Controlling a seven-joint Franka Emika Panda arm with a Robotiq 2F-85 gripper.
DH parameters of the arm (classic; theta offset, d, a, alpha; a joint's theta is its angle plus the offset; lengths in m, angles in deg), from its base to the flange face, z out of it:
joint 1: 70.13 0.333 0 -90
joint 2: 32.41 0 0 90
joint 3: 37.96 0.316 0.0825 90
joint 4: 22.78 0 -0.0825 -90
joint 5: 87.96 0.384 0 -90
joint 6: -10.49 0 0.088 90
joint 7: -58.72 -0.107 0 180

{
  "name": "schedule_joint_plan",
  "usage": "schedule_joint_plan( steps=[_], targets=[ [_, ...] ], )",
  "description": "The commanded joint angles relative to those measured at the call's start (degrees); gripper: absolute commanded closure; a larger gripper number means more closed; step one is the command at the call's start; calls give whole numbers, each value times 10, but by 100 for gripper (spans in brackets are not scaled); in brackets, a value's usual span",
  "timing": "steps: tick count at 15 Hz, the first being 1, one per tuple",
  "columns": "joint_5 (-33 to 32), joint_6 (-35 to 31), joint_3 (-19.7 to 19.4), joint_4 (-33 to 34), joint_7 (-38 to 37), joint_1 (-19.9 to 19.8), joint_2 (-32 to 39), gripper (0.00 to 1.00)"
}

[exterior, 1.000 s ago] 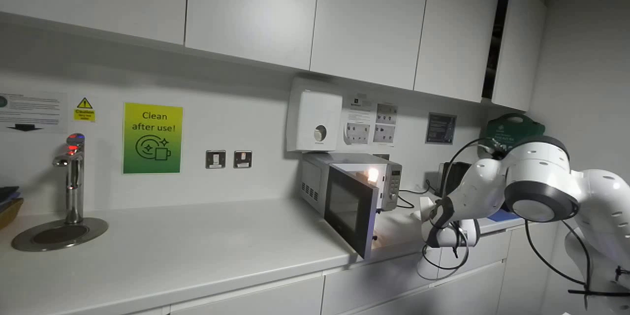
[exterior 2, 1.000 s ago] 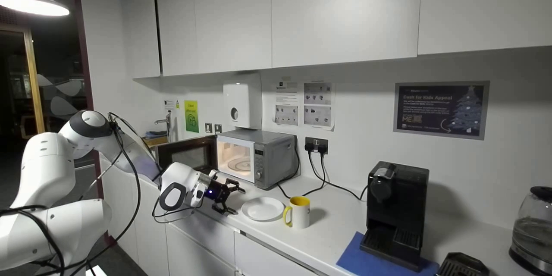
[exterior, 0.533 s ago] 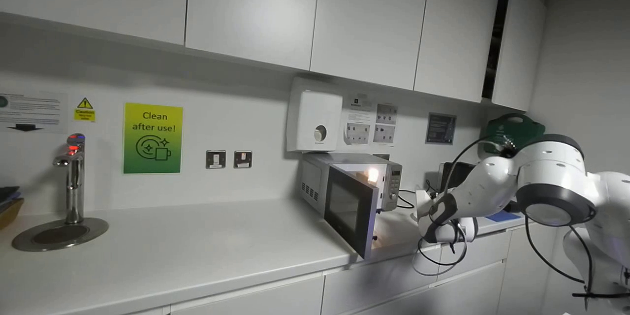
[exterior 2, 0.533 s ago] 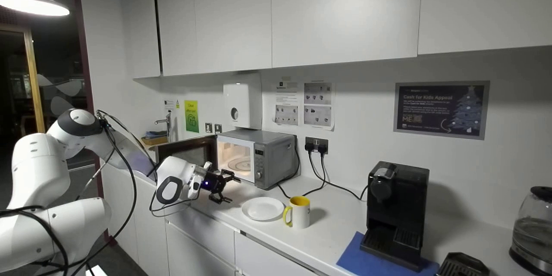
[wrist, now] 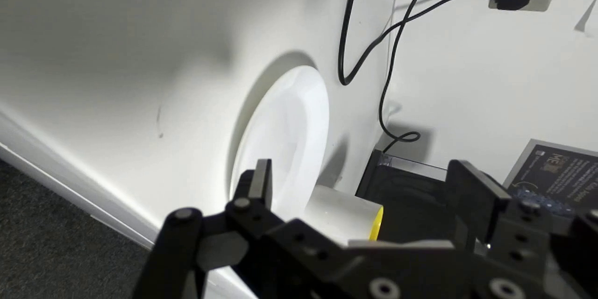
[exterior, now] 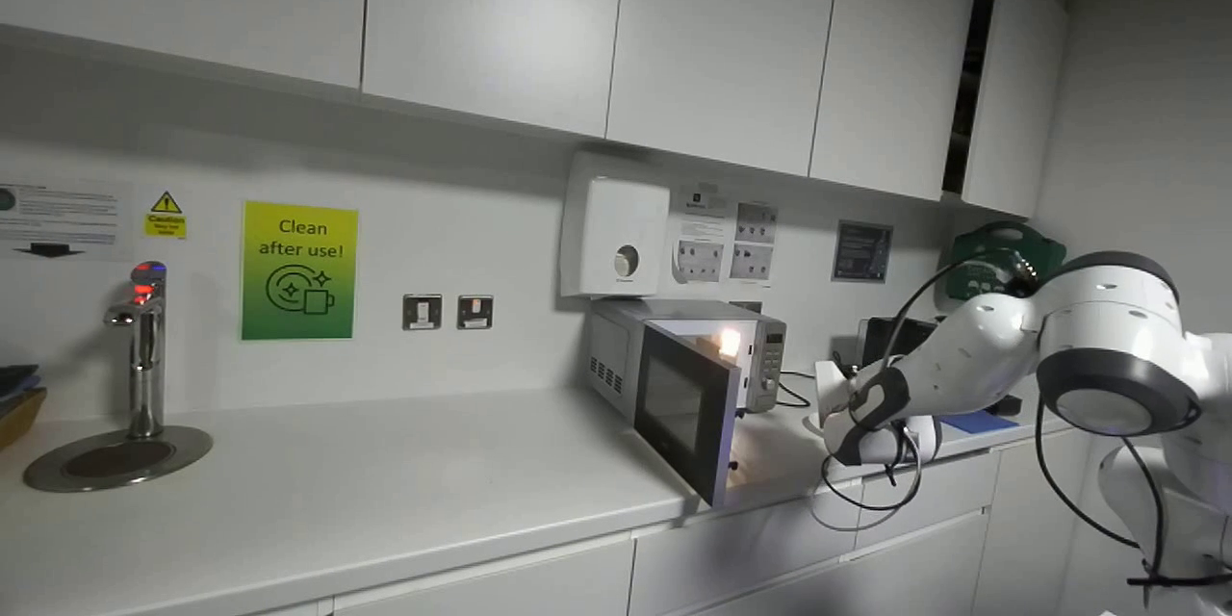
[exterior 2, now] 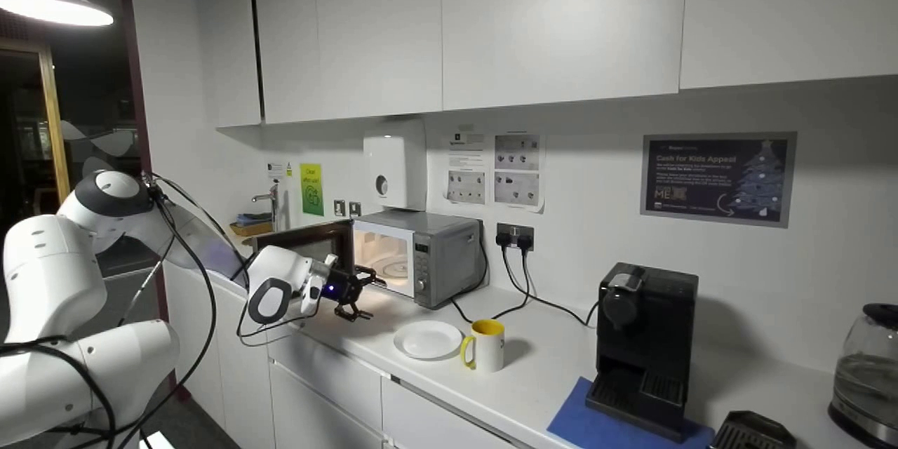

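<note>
End effector (exterior 2: 377, 299) hung spread, empty, near plate (exterior 2: 428, 339)

In an exterior view, arm (exterior: 962, 361) largely hid the end effector; microwave door (exterior: 685, 404) stood open, best given room; in an exterior view, plate lay on the table (exterior 2: 537, 393) beside the mug (exterior 2: 487, 351), untouched; wrist view had fingers (wrist: 260, 187) wide apart, gripping nothing; slow movement, clear of the mug, seemed wise.

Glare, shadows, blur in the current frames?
In an exterior view, a bright spot blown out inside the microwave; in an exterior view, the lamp blown out, a shadow right of the mug; in the wrist view, shadow left of the plate, claw dark and slightly soft.
</note>
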Motion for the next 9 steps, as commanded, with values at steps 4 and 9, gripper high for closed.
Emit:
schedule_joint_plan(
  steps=[4,9],
  targets=[
    [-41,-3,-94,-43,52,75,-78,0],
    [-37,13,-163,-49,77,134,-111,0]
  ],
)
